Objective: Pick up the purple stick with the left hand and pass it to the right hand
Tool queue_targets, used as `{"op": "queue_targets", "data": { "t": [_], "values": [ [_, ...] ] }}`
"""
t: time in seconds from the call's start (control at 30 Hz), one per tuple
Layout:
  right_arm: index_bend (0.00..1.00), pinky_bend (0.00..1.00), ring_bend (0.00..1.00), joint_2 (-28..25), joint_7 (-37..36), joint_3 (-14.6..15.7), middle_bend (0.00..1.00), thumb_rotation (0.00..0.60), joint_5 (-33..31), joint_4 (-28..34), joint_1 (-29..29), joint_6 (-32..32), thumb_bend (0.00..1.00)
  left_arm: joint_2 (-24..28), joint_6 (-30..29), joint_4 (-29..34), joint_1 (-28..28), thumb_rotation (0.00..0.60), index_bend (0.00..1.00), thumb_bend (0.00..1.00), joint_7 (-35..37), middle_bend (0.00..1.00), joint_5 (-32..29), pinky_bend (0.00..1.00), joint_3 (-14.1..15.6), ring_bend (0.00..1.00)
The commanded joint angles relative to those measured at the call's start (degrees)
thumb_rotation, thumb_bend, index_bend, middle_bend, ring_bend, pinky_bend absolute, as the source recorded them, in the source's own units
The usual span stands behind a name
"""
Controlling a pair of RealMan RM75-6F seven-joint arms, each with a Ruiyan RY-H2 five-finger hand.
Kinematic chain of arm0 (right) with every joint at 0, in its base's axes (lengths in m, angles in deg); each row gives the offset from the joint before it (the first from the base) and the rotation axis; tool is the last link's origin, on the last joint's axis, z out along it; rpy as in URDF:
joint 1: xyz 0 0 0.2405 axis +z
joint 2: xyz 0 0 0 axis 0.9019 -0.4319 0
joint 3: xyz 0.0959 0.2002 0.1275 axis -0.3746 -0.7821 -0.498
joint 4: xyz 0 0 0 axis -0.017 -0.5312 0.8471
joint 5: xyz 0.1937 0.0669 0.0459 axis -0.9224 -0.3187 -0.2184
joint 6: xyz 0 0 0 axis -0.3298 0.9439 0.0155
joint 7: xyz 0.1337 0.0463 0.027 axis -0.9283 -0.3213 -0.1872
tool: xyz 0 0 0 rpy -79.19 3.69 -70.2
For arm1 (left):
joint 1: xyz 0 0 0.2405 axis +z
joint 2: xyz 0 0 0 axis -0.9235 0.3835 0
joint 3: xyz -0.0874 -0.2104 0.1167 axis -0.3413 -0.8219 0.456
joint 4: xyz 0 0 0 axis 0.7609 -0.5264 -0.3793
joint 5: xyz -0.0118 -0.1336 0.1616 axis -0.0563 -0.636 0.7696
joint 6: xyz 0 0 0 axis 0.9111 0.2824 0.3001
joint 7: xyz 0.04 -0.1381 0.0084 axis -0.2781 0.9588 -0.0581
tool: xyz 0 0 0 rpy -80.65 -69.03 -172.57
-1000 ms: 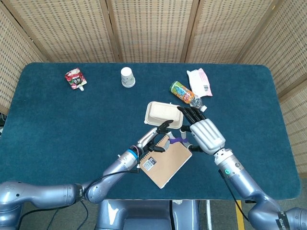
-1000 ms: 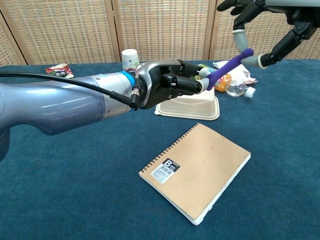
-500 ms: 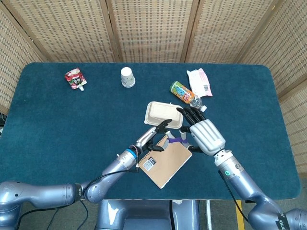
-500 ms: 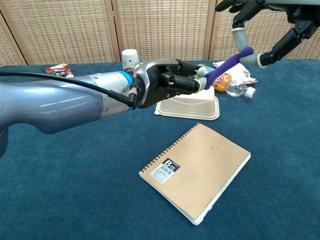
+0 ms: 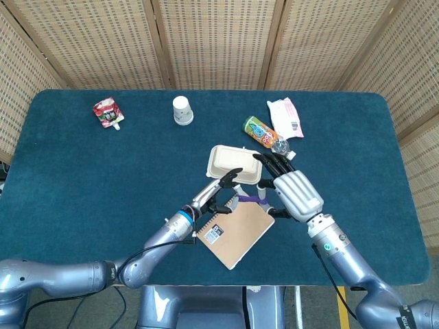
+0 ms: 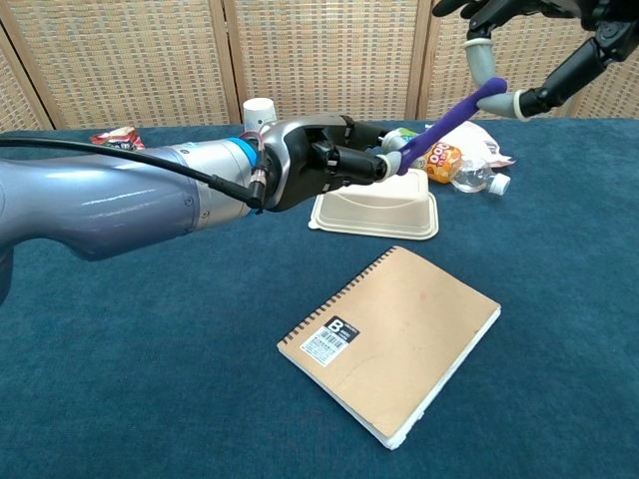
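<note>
Purple stick (image 6: 446,118): held off the tabletop (image 5: 82,178) over its middle, above the far corner of the notebook (image 6: 394,338), its lower end pinched in the fingertips of the left hand (image 6: 329,168), its upper end meeting the fingertips (image 6: 514,102) of the right hand (image 5: 291,188). In the head view only a short purple stretch shows between the two hands; the rest is hidden behind them. Right hand: cut off by the top edge of the chest view, so that only dark fingers and pale tips show there; its fingers are bent about the stick's upper end, but whether they grip it cannot be told. Left hand: narrow, holding the stick. Against the frames a second before, the stick's upper end stands higher in the chest view and the left hand has drawn slightly back; the notebook lies as it did. White clamshell box (image 5: 233,163): closed, just behind the hands. Bottle (image 5: 264,133) and pink-and-white packet (image 5: 286,116): toward the far right edge. Paper cup (image 5: 182,110) and red pouch (image 5: 108,112): along the far edge, left of middle.
</note>
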Motion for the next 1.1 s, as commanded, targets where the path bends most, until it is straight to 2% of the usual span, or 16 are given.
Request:
{"op": "queue_targets", "data": {
  "t": [0.03, 0.23, 0.43, 0.8, 0.97, 1.1],
  "values": [
    [0.83, 0.0, 0.0, -0.5, -0.7, -0.3, 0.14, 0.6, -0.1, -0.1, -0.2, 0.1, 0.78, 0.4, -0.1, -0.2, 0.1, 0.6, 0.71, 0.61, -0.2, 0.0, -0.1, 0.0, 0.1, 0.0],
    [0.83, 0.0, 0.0, -1.9, -1.6, -0.9, 0.14, 0.6, 0.1, -0.7, -0.9, 1.0, 0.78, 2.5, -0.1, -1.3, 1.1, 0.6, 0.71, 0.61, -0.2, 0.0, -0.3, 0.0, 0.1, 0.0],
    [0.83, 0.0, 0.0, -4.1, -2.7, -1.3, 0.14, 0.6, 0.1, -2.0, -2.0, 1.9, 0.78, 8.4, 0.1, -1.3, 3.7, 0.6, 0.72, 0.61, 0.3, 0.0, 1.0, 0.0, 0.0, 0.0],
    [0.83, 0.0, 0.0, -8.2, -4.6, -0.7, 0.14, 0.6, 1.2, -6.9, -5.1, 3.7, 0.78, 22.5, -0.6, -3.2, 10.3, 0.6, 0.72, 0.61, 2.9, 0.0, 5.3, 0.0, -0.5, 0.0],
    [0.83, 0.0, 0.0, -8.5, -5.6, 0.2, 0.14, 0.6, 1.9, -8.7, -6.0, 3.5, 0.78, 28.8, -1.8, -4.6, 12.8, 0.6, 0.72, 0.61, -0.2, 0.0, 9.5, 0.0, 1.8, 0.0],
    [0.83, 0.0, 0.0, -8.2, -6.2, 1.1, 0.14, 0.6, 2.7, -9.2, -6.5, 3.0, 0.78, 33.9, -3.7, -4.4, 14.2, 0.6, 0.72, 0.61, -6.5, 0.0, 12.6, 0.0, 4.6, 0.0]
  ]
}}
